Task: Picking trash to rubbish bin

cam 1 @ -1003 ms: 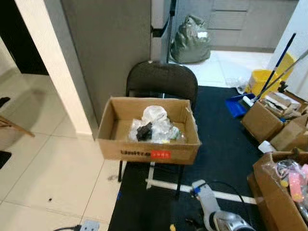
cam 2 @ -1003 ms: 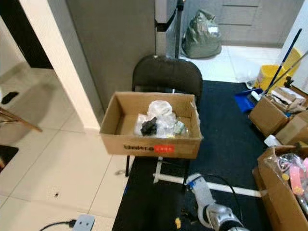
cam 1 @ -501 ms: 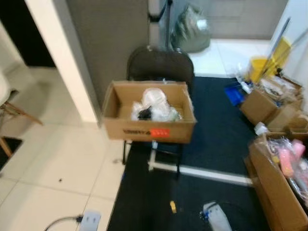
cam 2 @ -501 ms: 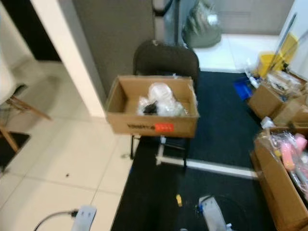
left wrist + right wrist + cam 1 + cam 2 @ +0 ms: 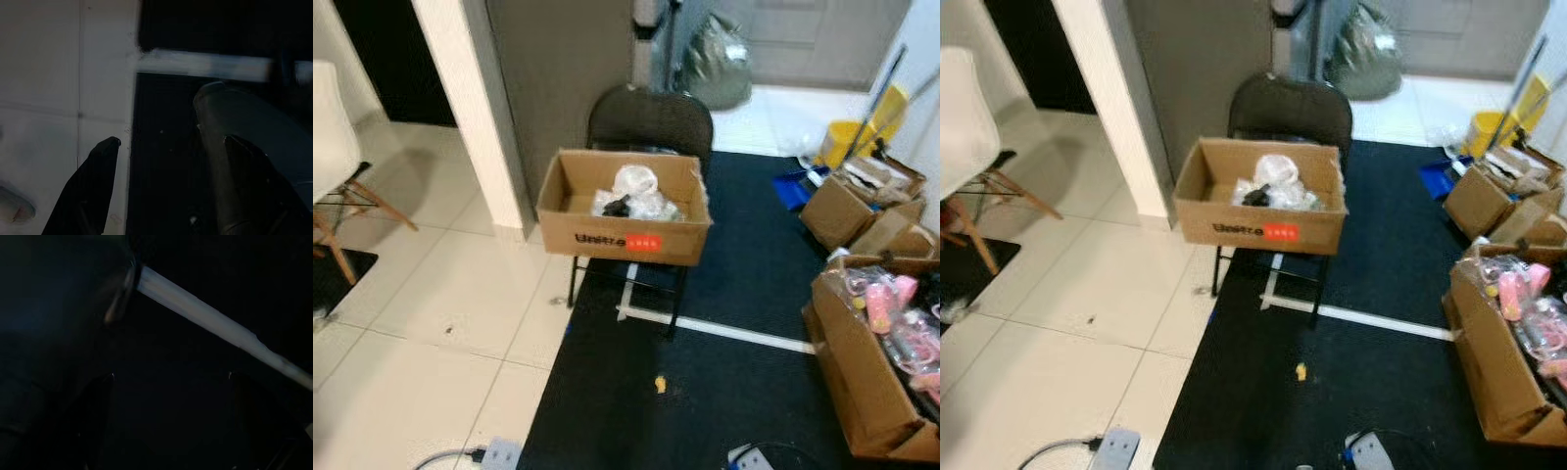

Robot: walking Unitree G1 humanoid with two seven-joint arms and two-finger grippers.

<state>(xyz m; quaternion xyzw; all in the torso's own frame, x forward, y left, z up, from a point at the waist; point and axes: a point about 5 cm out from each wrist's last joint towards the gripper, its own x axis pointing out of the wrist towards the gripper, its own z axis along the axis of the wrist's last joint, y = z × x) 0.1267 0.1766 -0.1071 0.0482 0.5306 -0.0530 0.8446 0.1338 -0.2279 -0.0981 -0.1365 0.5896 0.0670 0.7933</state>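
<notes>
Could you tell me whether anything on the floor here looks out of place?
A small yellow scrap lies alone on the dark mat, in front of the cardboard box that sits on the chair. It looks like stray trash, since similar litter is already in the box.

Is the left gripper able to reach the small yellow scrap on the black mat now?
Probably not yet: the left gripper hangs open over the mat edge, and the yellow scrap lies farther ahead with nothing blocking it.

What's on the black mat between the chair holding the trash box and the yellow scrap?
In the left eye view, a white tape strip crosses the black mat between the chair and the yellow scrap; otherwise bare mat.
</notes>
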